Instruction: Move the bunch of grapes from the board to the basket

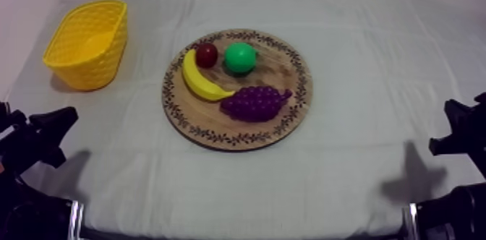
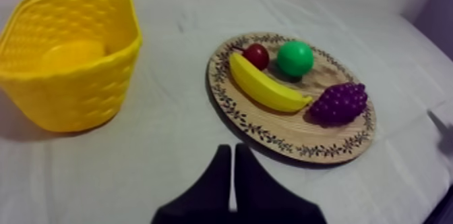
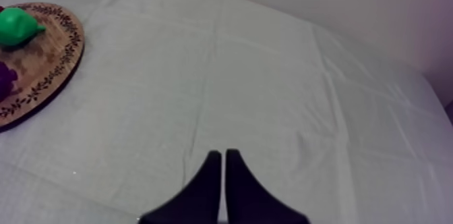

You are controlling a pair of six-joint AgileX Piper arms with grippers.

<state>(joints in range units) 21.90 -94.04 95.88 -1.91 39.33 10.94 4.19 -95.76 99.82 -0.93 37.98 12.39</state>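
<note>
- My left jaws are clenched on nothing: the two black fingers point(image 2: 219, 187) lie pressed together as a narrow wedge, hanging over bare cloth near the surface's point(image 1: 347, 178) near left corner.
- My right jaws are likewise clenched and empty, their fingers point(image 3: 213, 187) together over the near right corner, well apart from everything.
- Neither pair touches any object.
- The bunch of grapes point(image 1: 254, 103) lies on the wooden board point(image 1: 239, 140), by the board's near edge and a little toward its right side. It lies flat, with its tapered end pointing at the right rim.
- The banana point(image 1: 201, 80) lies just beside it, and its tip seems to touch the bunch's left end. The pear point(image 1: 239, 57) and the small red fruit point(image 1: 207, 55) sit apart from it by the board's far edge.
- The board is mid-surface, and the yellow basket point(image 1: 79, 69) stands near the far left corner, well apart from it.
- I judge the bunch to be moulded toy plastic: light, stiff, not fragile, and bumpy enough to give the jaws some bite, though smooth beads may slip.
- I would take it across its thick middle from above, jaws spread wider than the bunch, keeping clear of the banana tip.
- The left arm seems the better choice, since the basket is on its side.
</note>
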